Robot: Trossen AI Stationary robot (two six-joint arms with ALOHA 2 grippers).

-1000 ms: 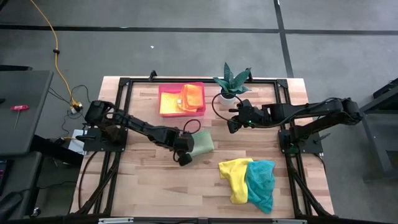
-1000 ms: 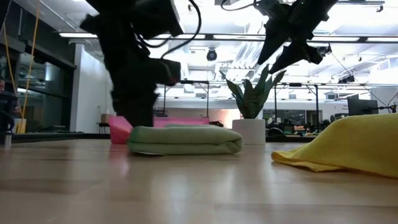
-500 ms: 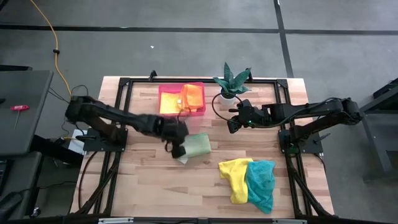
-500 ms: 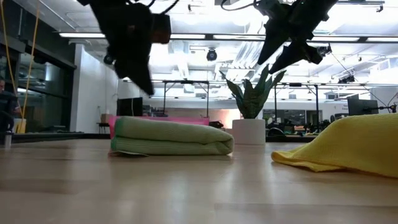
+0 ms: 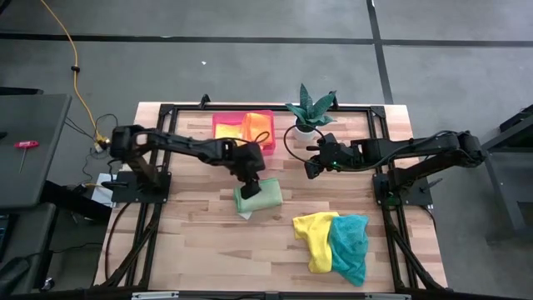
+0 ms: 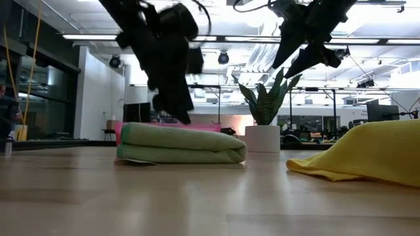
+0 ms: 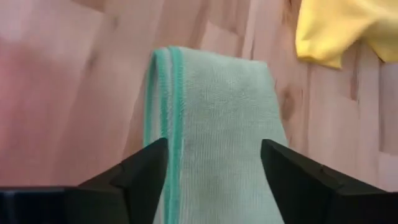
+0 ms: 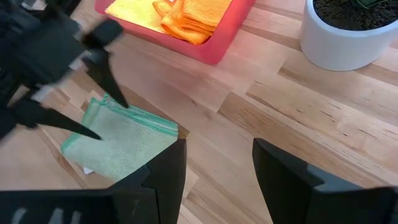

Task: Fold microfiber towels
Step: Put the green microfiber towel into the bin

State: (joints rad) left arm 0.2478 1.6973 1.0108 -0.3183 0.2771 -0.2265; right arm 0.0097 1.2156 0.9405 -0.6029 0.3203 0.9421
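Note:
A folded light green towel (image 5: 260, 197) lies flat on the table's middle, its layered edges (image 7: 163, 93) stacked. My left gripper (image 5: 249, 180) hangs open just above the towel's far end, a finger (image 7: 146, 174) on either side of its width, touching nothing that I can see. To the right, my right gripper (image 5: 311, 167) waits open and empty above the table. Two more towels, one yellow (image 5: 314, 237) and one teal (image 5: 351, 247), lie crumpled together near the front right. Folded yellow and orange towels (image 5: 256, 129) sit in the pink tray (image 5: 218, 125).
A potted plant (image 5: 308, 112) in a white pot stands at the far edge, right of the pink tray. Black frame rails (image 5: 158, 167) run along both sides of the table. Bare wood lies at the near left.
My left gripper has let go of the green towel, opened, and swung up from the towel's near left corner toward its far end. The towel has slid a little toward the table's left and stays folded flat.

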